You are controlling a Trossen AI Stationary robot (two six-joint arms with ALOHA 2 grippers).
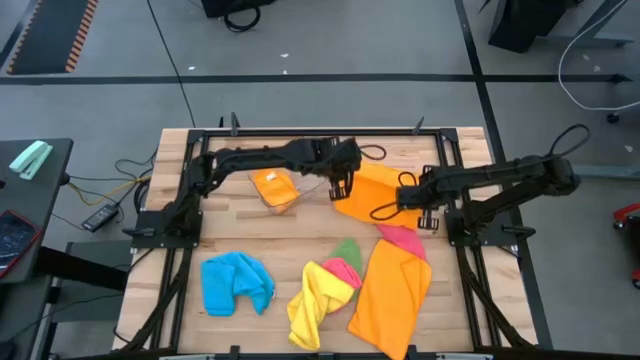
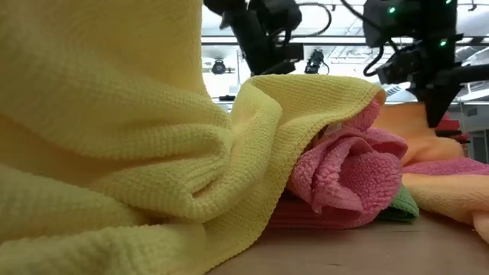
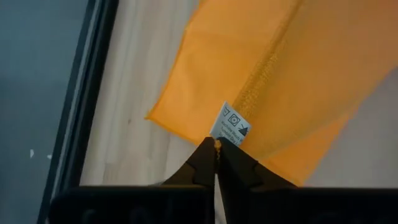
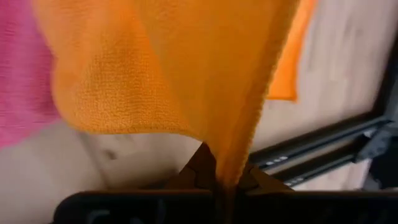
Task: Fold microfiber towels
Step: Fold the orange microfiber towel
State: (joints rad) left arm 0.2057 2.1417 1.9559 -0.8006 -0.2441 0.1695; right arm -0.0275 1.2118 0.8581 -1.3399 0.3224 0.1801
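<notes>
Yellow towel [image 2: 114,153] fills the foreground; both tools pinch one orange towel [image 1: 375,192].

light: even, bright | shadows: soft | wrist views: blurred

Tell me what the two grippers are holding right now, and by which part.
Both hold one orange towel: left gripper at the corner by its label, right gripper on an edge.

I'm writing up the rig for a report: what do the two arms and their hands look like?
Both arms are black and jointed, with cables along the links. The left hand and right hand each end in two dark tapered fingers, triangular seen from the wrist. In the low view, small green lights glow on one arm's housing.
</notes>
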